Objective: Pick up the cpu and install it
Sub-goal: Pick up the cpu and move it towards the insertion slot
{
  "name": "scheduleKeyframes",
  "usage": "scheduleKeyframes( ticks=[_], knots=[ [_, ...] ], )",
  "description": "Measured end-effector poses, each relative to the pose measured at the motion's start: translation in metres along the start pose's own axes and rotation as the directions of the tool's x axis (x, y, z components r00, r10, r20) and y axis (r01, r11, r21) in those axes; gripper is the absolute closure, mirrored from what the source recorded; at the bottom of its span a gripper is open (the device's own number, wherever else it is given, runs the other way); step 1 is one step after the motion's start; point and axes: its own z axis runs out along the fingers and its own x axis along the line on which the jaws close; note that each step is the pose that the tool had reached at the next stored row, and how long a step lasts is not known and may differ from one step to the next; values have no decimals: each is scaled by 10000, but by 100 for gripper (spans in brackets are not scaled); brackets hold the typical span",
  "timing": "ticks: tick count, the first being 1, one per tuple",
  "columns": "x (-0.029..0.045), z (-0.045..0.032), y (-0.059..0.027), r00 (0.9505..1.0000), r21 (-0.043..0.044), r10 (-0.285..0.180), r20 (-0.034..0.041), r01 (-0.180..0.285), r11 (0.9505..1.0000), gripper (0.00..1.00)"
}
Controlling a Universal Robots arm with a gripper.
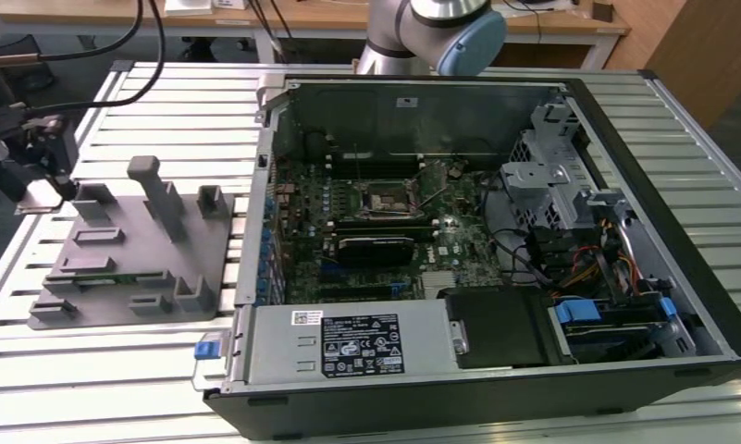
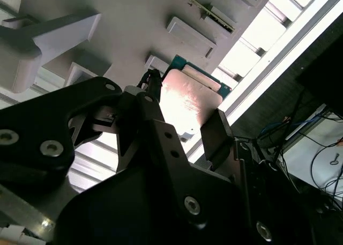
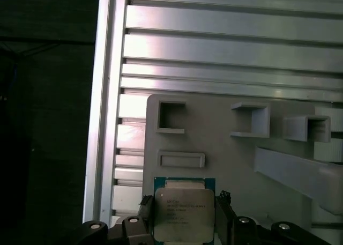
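Observation:
The cpu (image 3: 181, 212), a small square chip with a silver top and a green rim, sits between my gripper's (image 3: 183, 215) two black fingers at the edge of the grey fixture plate (image 3: 230, 164). Both wrist views show a finger pressed against each side of it, so the gripper (image 2: 185, 113) is shut on the cpu (image 2: 188, 97). In the exterior view the gripper (image 1: 56, 190) hangs over the plate's (image 1: 123, 296) far corner, on that view's left. The open computer case (image 1: 703, 305) lies to the right, its dark socket (image 1: 380, 198) on the motherboard.
Upright grey posts (image 1: 160, 190) and holder blocks stand on the fixture plate. A green memory stick (image 1: 101, 275) lies in one slot. The ribbed aluminium table (image 1: 99, 379) ends just beyond the gripper. The arm's base (image 1: 438, 32) is behind the case.

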Motion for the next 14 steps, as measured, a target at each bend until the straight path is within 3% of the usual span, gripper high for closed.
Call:
scheduleKeyframes(
  ticks=[14],
  knots=[
    [-3,-283,21,10000,0,-1,4,1,10000,46]
  ],
)
